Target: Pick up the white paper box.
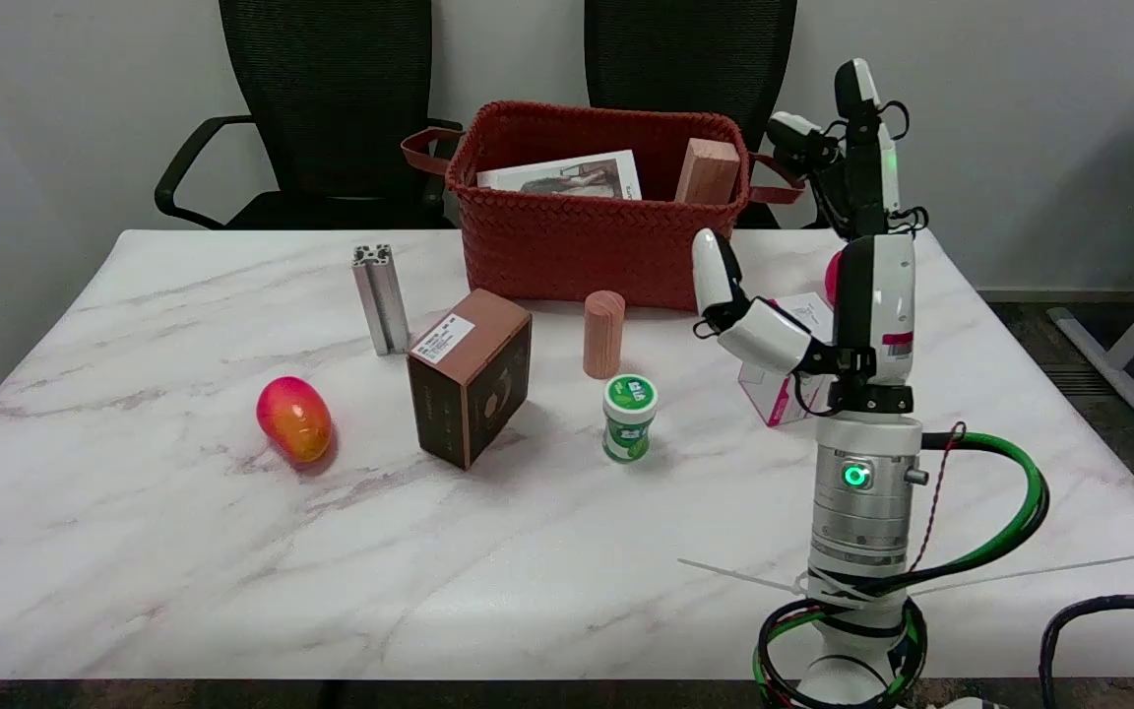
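Note:
The white paper box (776,396), with a pink side face, lies on the marble table (183,551) at the right. My right hand (857,295) stands upright just in front of it and hides its right part. The fingers (862,138) point up and apart, and the thumb (715,271) juts out to the left above the box. Nothing is held in the hand. Whether the palm touches the box cannot be told.
A green-and-white tub (629,417), a wooden cylinder (603,333) and a brown box (469,389) stand left of the white box. Farther left are an aluminium profile (382,298) and a mango (293,418). A red woven basket (606,236) sits behind. Something red (833,278) peeks out behind the hand.

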Motion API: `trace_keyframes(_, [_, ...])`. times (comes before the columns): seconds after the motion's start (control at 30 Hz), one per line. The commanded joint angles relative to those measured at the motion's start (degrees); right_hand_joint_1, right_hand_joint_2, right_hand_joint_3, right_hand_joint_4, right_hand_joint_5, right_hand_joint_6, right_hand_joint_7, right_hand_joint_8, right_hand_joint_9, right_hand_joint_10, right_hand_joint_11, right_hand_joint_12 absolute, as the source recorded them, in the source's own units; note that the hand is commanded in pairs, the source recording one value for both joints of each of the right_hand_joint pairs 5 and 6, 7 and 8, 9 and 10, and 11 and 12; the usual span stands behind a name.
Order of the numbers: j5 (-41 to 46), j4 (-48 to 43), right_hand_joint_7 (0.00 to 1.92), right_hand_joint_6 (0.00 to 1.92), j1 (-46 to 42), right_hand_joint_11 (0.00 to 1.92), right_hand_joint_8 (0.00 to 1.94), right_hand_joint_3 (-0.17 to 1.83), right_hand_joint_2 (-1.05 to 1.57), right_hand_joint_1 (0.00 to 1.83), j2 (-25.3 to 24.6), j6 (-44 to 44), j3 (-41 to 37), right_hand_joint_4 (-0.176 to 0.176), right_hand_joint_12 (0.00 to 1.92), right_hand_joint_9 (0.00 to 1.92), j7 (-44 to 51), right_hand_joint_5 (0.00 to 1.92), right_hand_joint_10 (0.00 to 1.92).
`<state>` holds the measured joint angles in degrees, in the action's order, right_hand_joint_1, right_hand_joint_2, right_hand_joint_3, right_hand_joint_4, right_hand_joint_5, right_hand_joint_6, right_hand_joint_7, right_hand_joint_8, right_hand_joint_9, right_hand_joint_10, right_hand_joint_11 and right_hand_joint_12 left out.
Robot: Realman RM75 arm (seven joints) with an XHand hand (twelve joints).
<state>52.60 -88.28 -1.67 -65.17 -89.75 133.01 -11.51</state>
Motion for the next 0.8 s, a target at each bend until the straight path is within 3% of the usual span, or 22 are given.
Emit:
trace_keyframes(0.03, [0.6, 0.6, 0.51, 0.11, 0.0, 0.50, 0.51, 0.79, 0.66, 1.05, 0.2, -1.2, -0.4, 0.000, 0.50, 0.41, -2.1, 0.11, 0.41])
trace_keyframes(0.8, [4.3, 1.0, 0.51, 0.10, -0.1, 0.49, 0.51, 0.77, 0.64, 1.07, 0.9, -0.8, 0.5, 0.000, 0.49, 0.41, -3.6, 0.10, 0.41])
